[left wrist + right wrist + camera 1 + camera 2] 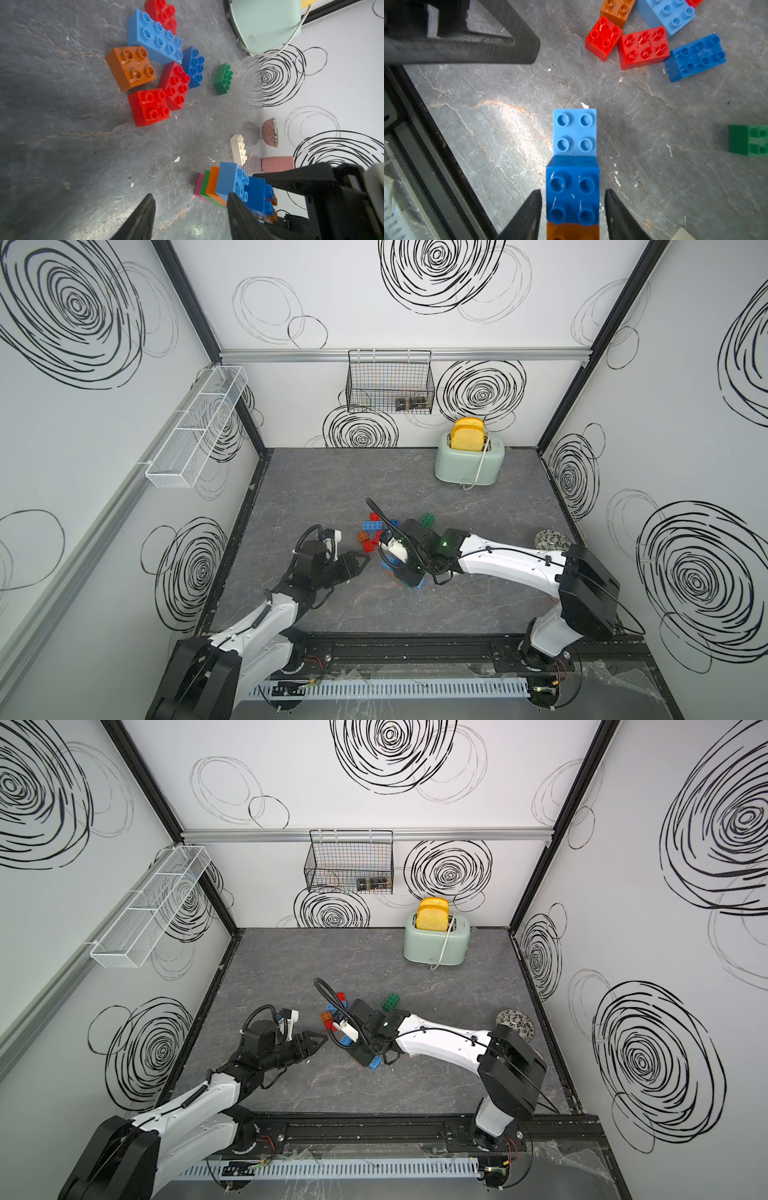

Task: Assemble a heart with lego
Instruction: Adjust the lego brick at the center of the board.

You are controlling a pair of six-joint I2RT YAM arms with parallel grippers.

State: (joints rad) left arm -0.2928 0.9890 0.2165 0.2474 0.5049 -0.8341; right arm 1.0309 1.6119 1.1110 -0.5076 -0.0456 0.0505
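Lego stack (574, 133) stands lower centre of right wrist view, on table (488, 124): right tool (573, 190) apart astride its dark blue brick (572, 176), left tool (190, 195) apart, empty; advise lifting straight up, avoiding tipping.

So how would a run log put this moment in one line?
right gripper: open, astride dark blue brick atop stack | left gripper: open, empty, near stack | loose bricks: on table

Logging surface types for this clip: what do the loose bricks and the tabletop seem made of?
Bricks: hard moulded plastic, glossy; light glints on the studs. Tabletop: dark grey, veined like stone, mostly matte with a soft sheen; real stone or printed laminate cannot be told.
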